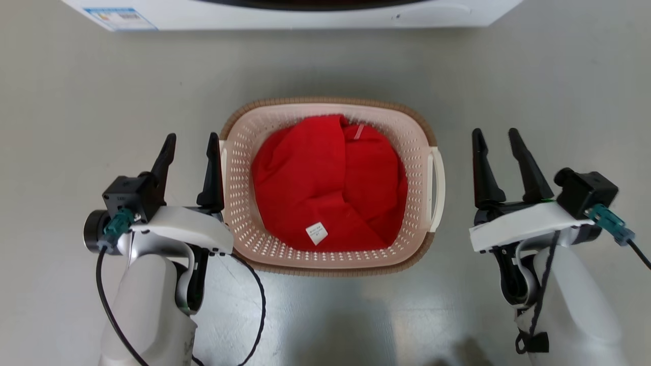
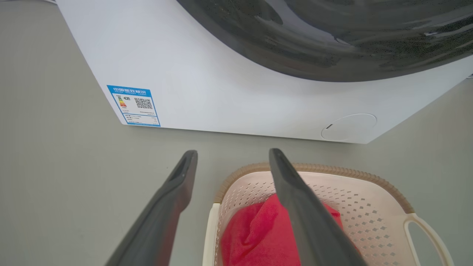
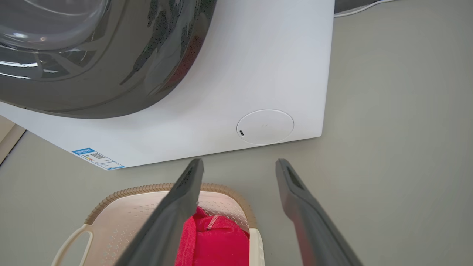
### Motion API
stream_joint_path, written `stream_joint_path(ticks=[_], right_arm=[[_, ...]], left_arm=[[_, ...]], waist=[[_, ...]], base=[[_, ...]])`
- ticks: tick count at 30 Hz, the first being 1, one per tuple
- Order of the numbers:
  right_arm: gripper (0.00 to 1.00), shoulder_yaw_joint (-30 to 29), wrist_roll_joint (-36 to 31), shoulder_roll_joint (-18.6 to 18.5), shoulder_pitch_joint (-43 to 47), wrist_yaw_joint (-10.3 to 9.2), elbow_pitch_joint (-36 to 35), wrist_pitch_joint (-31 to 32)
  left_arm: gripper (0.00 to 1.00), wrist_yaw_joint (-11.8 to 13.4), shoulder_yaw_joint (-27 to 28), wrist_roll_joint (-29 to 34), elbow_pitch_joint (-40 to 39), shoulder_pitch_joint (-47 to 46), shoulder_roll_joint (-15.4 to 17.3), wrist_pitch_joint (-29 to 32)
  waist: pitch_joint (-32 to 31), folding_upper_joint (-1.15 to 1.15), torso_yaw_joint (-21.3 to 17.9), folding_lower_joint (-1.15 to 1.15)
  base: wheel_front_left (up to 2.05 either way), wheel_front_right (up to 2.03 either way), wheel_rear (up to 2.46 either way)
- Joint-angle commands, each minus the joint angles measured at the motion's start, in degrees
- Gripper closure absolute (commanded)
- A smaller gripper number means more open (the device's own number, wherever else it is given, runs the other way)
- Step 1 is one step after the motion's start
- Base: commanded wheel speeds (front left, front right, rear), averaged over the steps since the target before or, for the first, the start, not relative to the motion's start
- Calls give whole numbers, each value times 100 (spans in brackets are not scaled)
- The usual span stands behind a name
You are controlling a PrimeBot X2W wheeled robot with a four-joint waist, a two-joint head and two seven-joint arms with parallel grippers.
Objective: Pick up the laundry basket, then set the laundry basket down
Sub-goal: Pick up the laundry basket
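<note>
**Laundry basket before the lift.** The laundry basket (image 1: 407, 133) stood on the floor (image 1: 76, 112), between the two arms and on the near side of the washer (image 1: 305, 15). A red garment (image 1: 325, 183) was bunched inside it. We saw the left pincer (image 1: 192, 136) spread wide just beside the basket's left wall. We could not tell whether its inner finger touched the rim. The right pincer (image 1: 495, 132), equally wide, hung apart from the right handle (image 1: 437, 188). Neither held anything. We judged the load light, being thin perforated plastic and one soft cloth. The walls would likely flex if squeezed, and the smooth plastic could slip. We therefore considered the white side handles the proper holds, taken on both sides at once to keep the basket level.
</note>
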Motion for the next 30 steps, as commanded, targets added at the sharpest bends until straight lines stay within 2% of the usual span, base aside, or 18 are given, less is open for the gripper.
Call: stream_joint_path(ticks=[1,15,30], right_arm=[[0,163,48,23,5,41,14,-61],[0,359,179,23,-463,41,789,-61],[0,749,421,23,-772,41,1220,-61]], left_arm=[[0,-48,169,14,-42,-75,82,-30],[0,-201,150,-61,601,-502,82,-30],[0,-208,48,-89,1191,-861,87,-30]], waist=[[151,0,6,0],[844,0,27,0],[1460,0,32,0]], base=[[0,0,0],[0,0,0],[0,0,0]])
